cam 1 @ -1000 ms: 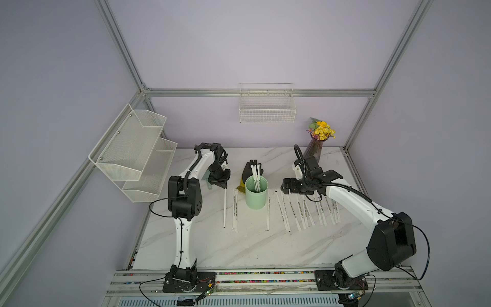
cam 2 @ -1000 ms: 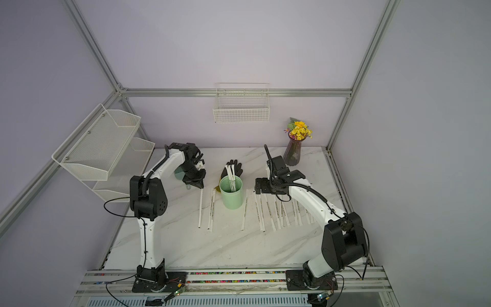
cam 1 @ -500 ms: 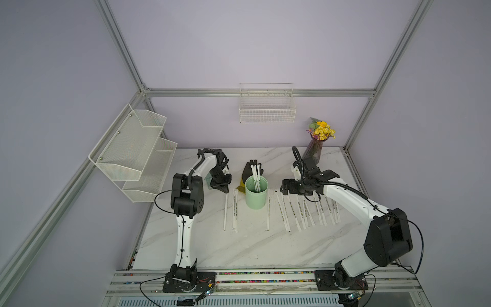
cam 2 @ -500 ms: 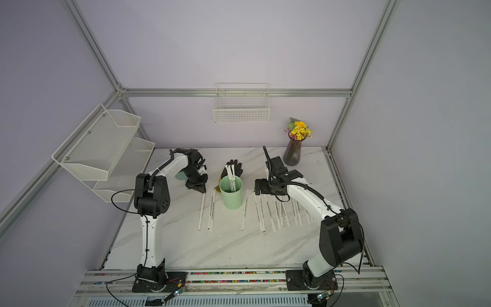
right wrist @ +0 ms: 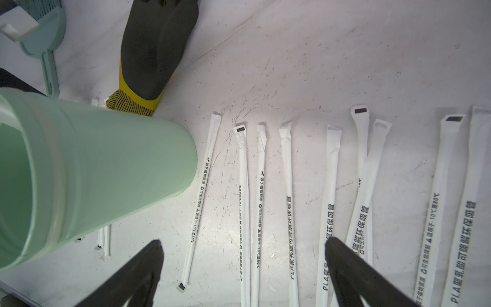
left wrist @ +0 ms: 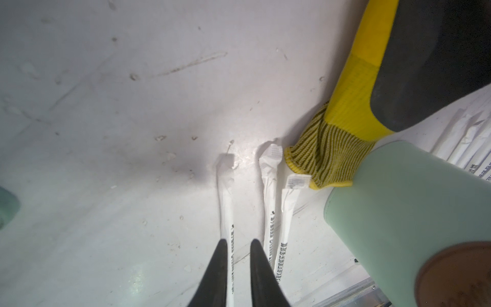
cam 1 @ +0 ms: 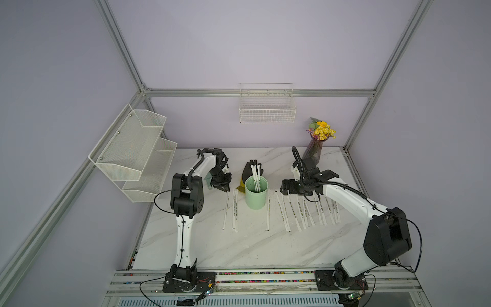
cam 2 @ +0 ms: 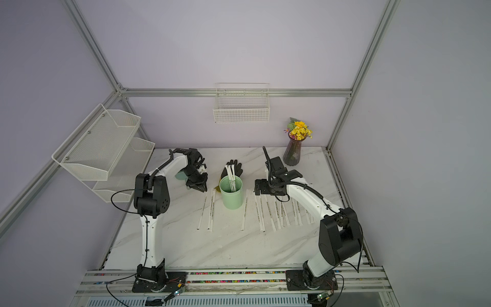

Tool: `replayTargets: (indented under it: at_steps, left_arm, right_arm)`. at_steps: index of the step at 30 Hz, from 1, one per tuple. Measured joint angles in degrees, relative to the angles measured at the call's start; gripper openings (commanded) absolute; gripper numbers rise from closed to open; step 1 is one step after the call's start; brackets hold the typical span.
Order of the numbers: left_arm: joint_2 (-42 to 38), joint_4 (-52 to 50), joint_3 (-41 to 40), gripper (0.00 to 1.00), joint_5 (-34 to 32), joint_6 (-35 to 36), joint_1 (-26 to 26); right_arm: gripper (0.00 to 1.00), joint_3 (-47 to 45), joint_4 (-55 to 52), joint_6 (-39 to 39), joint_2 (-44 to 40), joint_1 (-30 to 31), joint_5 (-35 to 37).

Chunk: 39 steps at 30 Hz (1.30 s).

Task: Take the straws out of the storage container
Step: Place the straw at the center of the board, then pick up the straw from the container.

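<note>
Mint-green and smooth, the storage container [cam 1: 255, 196] stands upright near the middle of the white marble tabletop [cam 1: 239, 247]. A few straws [cam 1: 255, 177] stand inside it, leaning toward the far side and projecting above the rim. The other straws lie flat on the tabletop, running near to far. A small group lies just left of the container [cam 1: 230, 210]. One lies just right of it, and a longer row fans out further right [cam 1: 305, 210].

The left end effector [cam 1: 222, 187] points down at the far ends of the left group. In the left wrist view its fingers [left wrist: 216, 265] stand narrowly parted. One straw [left wrist: 225, 202] lies on the tabletop along the gap between them. Whether a finger touches that straw cannot be told.

The right end effector [cam 1: 279, 189] hovers over the far ends of the right row, just right of the container. In the right wrist view its fingers [right wrist: 143, 265] are spread wide with nothing between them.

A black and yellow glove [cam 1: 252, 168] lies on the far side of the container, its cuff just beside the base. A vase of yellow flowers [cam 1: 317, 148] stands at the far right corner.
</note>
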Motion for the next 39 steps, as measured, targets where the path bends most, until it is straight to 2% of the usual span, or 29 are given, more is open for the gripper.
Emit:
replayTargets:
  at_steps: [5,8,11,16,20,23,27,39]
  left_arm:
    - [-1.0,0.8,-0.8,0.24,-0.2,-1.1,0.0]
    - [-5.7,2.2,-3.4,0.28,-0.7,-1.9,0.0]
    - [-14.8,5.1,-7.1,0.32,-0.5,-3.0,0.0]
    - [-34.9,15.6,-16.2,0.38,1.5,-5.9,-1.0]
    - [-43.5,22.7,-21.5,0.38,2.5,-7.2,-5.0]
    - [-43.4,26.5,-23.4,0.37,2.6,-7.5,-8.8]
    - [-39.5,28.9,-24.1,0.37,2.5,-8.0,-11.7]
    - [-32.5,31.0,-21.6,0.34,0.9,-8.1,-14.7]
  right_arm:
    - [0.97,0.0,0.0,0.0,0.0,0.0,0.0]
    - [0.97,-0.1,0.2,0.0,-0.1,0.0,0.1]
    - [0.97,-0.6,0.2,0.1,-0.7,0.0,0.1]
    - [0.97,-0.6,0.2,0.4,-1.7,0.0,0.4]
    - [0.97,-0.6,0.4,0.6,-2.1,0.0,0.5]
    - [0.97,-0.6,0.4,0.7,-2.1,0.0,0.6]
    - [0.97,-0.6,0.4,1.1,-2.1,-0.3,0.6]
    - [0.97,-0.7,0.3,1.6,-3.2,-0.7,0.6]
